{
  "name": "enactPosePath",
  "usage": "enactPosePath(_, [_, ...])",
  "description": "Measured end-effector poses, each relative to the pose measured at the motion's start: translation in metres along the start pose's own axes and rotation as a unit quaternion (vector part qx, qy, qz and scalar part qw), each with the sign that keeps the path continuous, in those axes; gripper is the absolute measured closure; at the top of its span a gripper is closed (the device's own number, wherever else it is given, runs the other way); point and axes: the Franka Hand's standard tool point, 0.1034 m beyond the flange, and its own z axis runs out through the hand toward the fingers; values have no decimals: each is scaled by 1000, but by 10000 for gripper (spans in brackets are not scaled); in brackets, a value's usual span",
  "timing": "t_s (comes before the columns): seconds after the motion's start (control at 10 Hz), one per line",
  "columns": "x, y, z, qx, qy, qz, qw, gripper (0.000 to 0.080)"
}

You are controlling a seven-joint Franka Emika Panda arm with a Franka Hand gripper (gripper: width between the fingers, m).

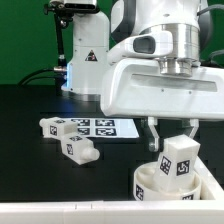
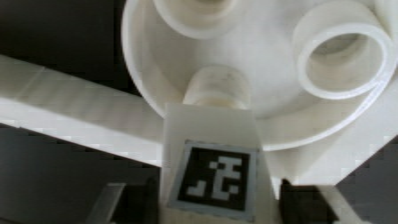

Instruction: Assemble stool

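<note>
Exterior view: two-finger gripper (image 1: 172, 140) pinches a short, chunky white plastic leg (image 1: 181, 162) by its sides.
That tagged leg stands upright, its lower end down in the round white plastic disc seat (image 1: 150, 188). Two spare white legs (image 1: 78, 150) lie on the black table (image 1: 30, 110), well apart from the seat, beside the marker board (image 1: 97, 127).

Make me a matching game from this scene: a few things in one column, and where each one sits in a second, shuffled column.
Things:
1. upright leg
2. loose legs
3. marker board
4. round seat

Places:
A. flat on the black table, beside the loose legs
B. gripped in the pincer
C. lying on the table, toward the exterior view's left
D. beneath the pincer, at the exterior view's lower right

Pairs: 1-B, 2-C, 3-A, 4-D
</note>
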Motion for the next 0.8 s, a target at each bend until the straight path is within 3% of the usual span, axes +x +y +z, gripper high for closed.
enactPosePath(0.1, [0, 0, 0, 0, 0, -1, 1000, 397])
enactPosePath(0.2, [-1, -1, 0, 2, -19, 3, 1000, 397])
enactPosePath(0.3, [7, -2, -7, 7, -34, 15, 999, 193])
enactPosePath(0.5, [14, -3, -14, 23, -109, 45, 993, 160])
enactPosePath(0.8, [18, -9, -19, 46, -270, 120, 954, 151])
